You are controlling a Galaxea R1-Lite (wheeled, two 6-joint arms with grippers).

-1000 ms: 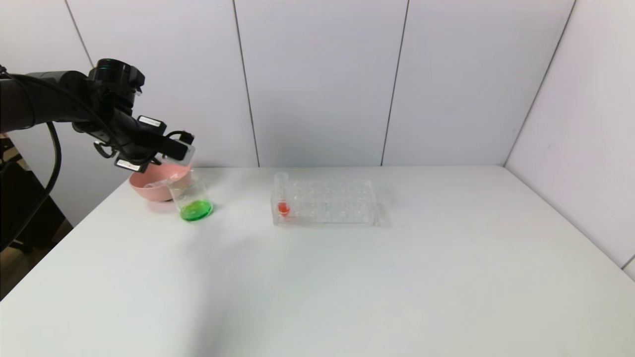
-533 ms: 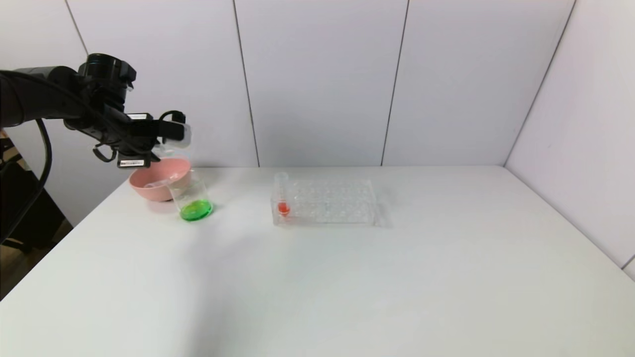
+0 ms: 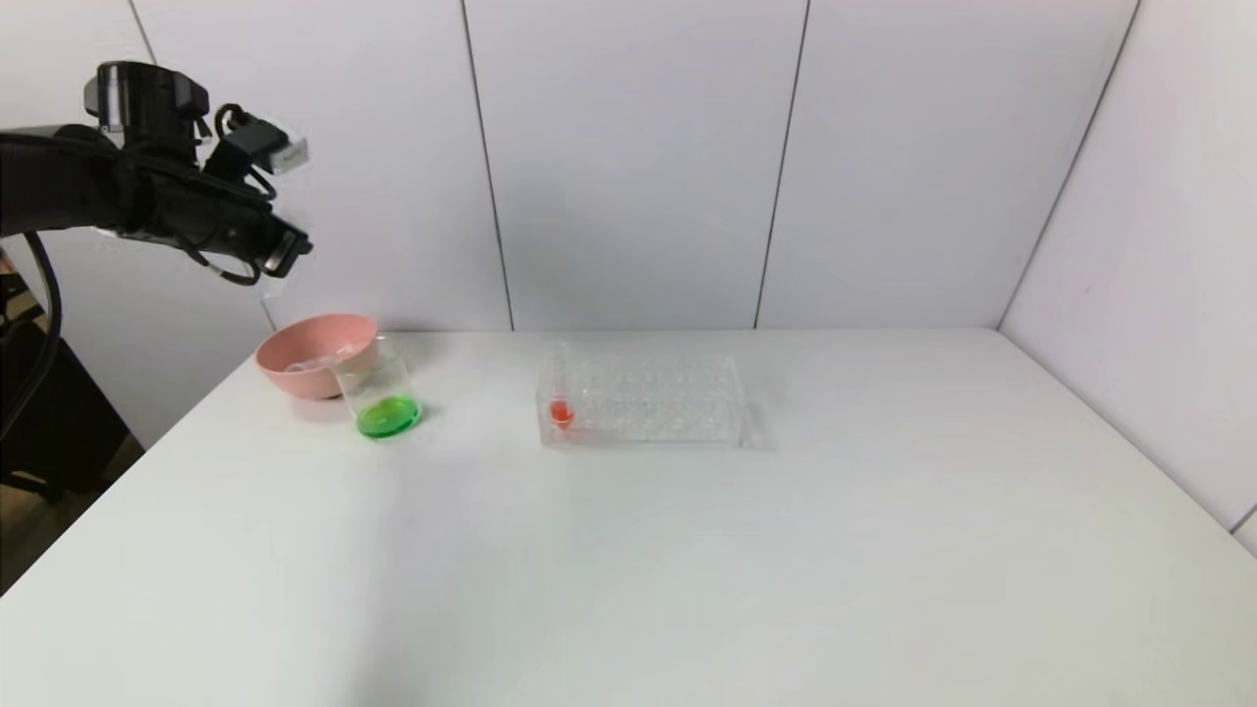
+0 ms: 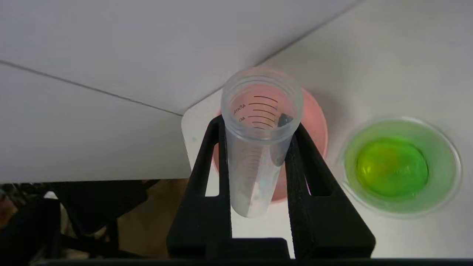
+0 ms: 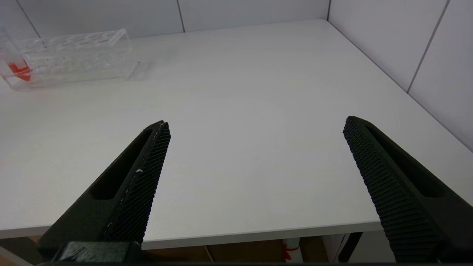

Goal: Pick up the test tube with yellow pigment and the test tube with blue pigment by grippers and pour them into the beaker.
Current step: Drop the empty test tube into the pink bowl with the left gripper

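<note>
My left gripper point(image 4: 258, 125) is shut on a clear test tube point(image 4: 258, 155) that holds no coloured liquid, only a faint bluish trace low inside. I cannot tell which pigment it carried. In the head view this gripper point(image 3: 283, 250) hangs high at the far left, above the pink bowl point(image 3: 309, 368). The beaker point(image 3: 383, 398) stands on the table beside the bowl, with bright green liquid in its bottom point(image 4: 401, 166). No tube in view shows yellow or blue liquid. My right gripper point(image 5: 257, 123) is open and empty over the table's near edge.
A clear plastic rack point(image 3: 648, 403) stands mid-table with one tube of red-orange liquid point(image 3: 561, 393) at its left end. What looks like a clear tube lies in the pink bowl point(image 4: 314, 122). White walls close the back and right.
The left gripper has lifted from just above the beaker's rim and swung up and to the left, still holding the tube. Beaker, bowl and rack have not moved.
</note>
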